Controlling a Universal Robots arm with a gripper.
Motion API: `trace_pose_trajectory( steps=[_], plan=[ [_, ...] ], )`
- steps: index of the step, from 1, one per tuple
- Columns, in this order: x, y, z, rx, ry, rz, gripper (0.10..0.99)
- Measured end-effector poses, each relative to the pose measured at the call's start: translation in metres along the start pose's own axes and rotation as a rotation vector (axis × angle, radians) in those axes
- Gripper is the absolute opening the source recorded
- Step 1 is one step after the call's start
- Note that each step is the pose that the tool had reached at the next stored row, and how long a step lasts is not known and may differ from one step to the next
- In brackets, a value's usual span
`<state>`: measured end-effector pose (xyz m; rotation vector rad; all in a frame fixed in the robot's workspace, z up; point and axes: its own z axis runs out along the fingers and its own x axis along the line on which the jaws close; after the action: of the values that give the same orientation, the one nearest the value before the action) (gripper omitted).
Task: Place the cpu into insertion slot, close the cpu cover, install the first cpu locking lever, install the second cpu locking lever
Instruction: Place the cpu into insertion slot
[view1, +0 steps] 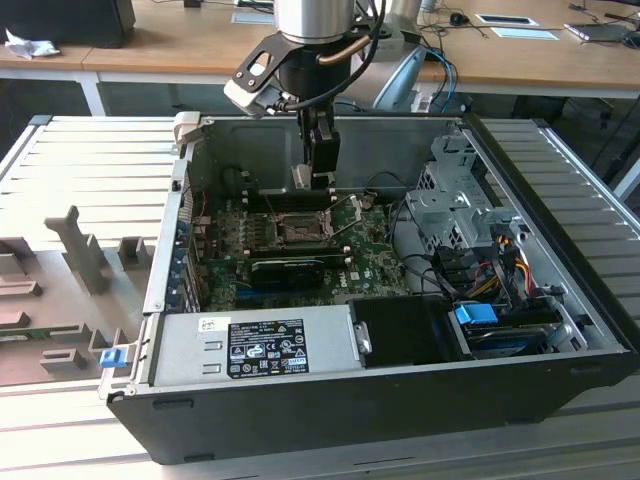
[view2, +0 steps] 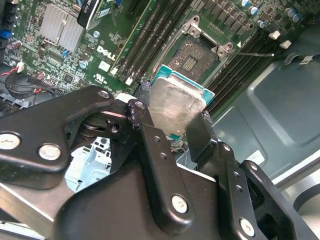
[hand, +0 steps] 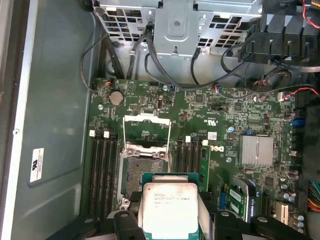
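Grey slatted bench (view1: 60, 160), open PC case (view1: 400, 400); upper centre of exterior view, fingers (view2: 150, 145) clamped on cpu (view2: 175, 102) above insertion slot (hand: 142, 167), cpu cover (hand: 147, 119) seemingly raised.

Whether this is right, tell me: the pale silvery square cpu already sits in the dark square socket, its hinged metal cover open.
Not seated: in the second wrist view the gripper holds the pale silvery square cpu clear of the dark square socket. The hinged metal cover is open.
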<state>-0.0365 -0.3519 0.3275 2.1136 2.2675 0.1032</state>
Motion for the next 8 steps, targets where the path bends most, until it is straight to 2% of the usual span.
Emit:
trace_pose_trajectory(
  steps=[8],
  plan=[
    [0.0000,-0.0006,0.0072,0.000,-0.0003,0.004,0.529]
  ],
)
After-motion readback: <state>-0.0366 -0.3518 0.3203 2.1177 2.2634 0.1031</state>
